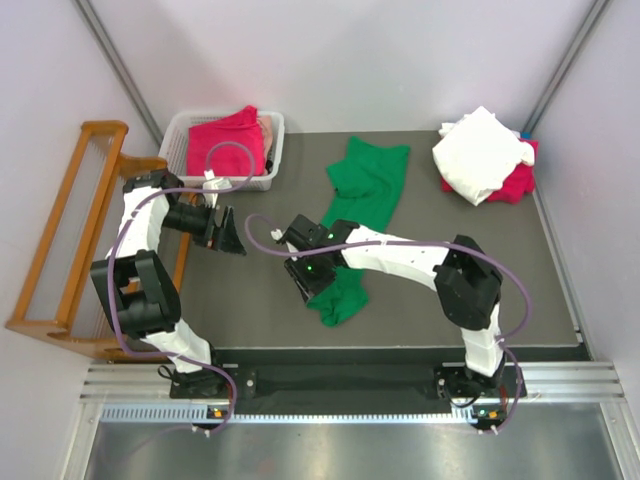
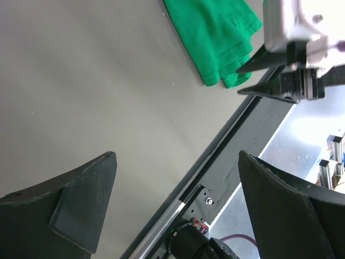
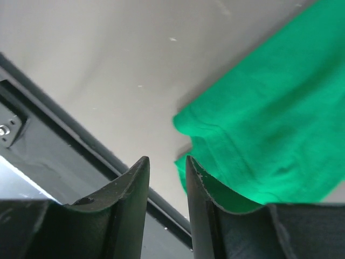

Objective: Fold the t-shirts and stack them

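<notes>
A green t-shirt (image 1: pixel 368 185) lies crumpled along the middle of the grey table, running from the back down to a bunched end near the front (image 1: pixel 340 300). My right gripper (image 1: pixel 300 288) hovers low at the left edge of that bunched end. In the right wrist view its fingers (image 3: pixel 166 159) stand a narrow gap apart with table and a tip of the green cloth between them, and the rest of the cloth (image 3: pixel 269 124) lies just right of the right finger. My left gripper (image 1: pixel 238 243) is wide open and empty over bare table to the left (image 2: pixel 177 155). It sees the green shirt (image 2: pixel 215 38) far off.
A white basket (image 1: pixel 180 135) with red and pink shirts stands at the back left. A pile of white cloth on red cloth (image 1: pixel 485 155) lies at the back right. A wooden rack (image 1: pixel 70 240) stands left of the table. The table's black front edge (image 3: pixel 64 129) is close below the right gripper.
</notes>
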Motion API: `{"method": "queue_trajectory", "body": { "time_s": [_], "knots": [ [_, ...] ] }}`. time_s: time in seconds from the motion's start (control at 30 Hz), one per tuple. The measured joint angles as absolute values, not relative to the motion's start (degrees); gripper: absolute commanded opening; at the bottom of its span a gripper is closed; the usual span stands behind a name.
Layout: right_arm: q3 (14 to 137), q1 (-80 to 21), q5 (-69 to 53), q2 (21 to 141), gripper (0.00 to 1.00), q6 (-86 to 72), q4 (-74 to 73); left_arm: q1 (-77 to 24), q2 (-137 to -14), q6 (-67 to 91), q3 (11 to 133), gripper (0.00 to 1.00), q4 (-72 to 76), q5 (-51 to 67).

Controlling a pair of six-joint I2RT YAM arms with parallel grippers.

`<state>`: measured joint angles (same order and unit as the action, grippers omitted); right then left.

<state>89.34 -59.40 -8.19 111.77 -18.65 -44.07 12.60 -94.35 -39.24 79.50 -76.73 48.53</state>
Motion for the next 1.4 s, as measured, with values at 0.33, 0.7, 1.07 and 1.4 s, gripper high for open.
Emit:
{"method": "queue_trajectory", "body": {
  "time_s": [0.33, 0.7, 1.07, 1.4],
  "knots": [
    [88.1, -58.6, -7.2, 111.4, 0.39, -18.5, -43.7, 12.7, -94.3, -39.4, 79.5, 0.99, -76.7, 48.3],
    [87.0, -58.0, -4.2, 112.4, 0.39, -17.6, -43.2, 16.9, -94.4, -41.5, 82.7, 0.99, -76.8, 49.3],
    [87.0, -57.2, -6.2, 117.5, 0.42, -17.6, -41.3, 20.3, -95.3, -43.6, 83.5, 0.99, -76.7, 50.3],
    [88.0, -57.2, -8.3, 118.2, 0.42, -17.6, -41.3, 20.6, -95.2, -43.4, 83.5, 0.99, -76.8, 50.1]
  ]
}}
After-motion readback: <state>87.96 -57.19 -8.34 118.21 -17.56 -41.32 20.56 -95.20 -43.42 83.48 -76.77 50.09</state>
